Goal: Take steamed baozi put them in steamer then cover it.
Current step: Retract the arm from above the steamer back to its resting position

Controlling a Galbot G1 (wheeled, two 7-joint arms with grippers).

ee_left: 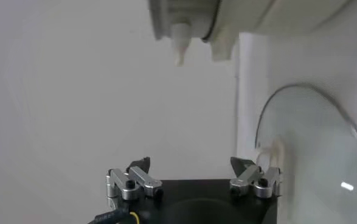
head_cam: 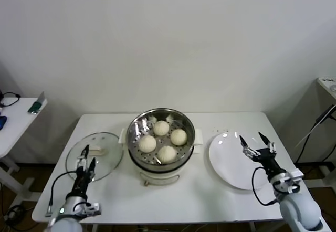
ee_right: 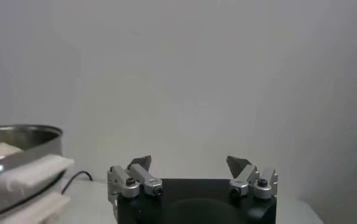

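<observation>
Four steamed baozi [head_cam: 163, 140] in steamer [head_cam: 137, 126], cover [head_cam: 105, 143] off

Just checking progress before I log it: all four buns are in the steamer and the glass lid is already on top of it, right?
Not quite. The four buns are in the steamer, but the glass lid is not on it. The head view shows it lying flat on the table to the steamer's left, by the open left gripper.
</observation>
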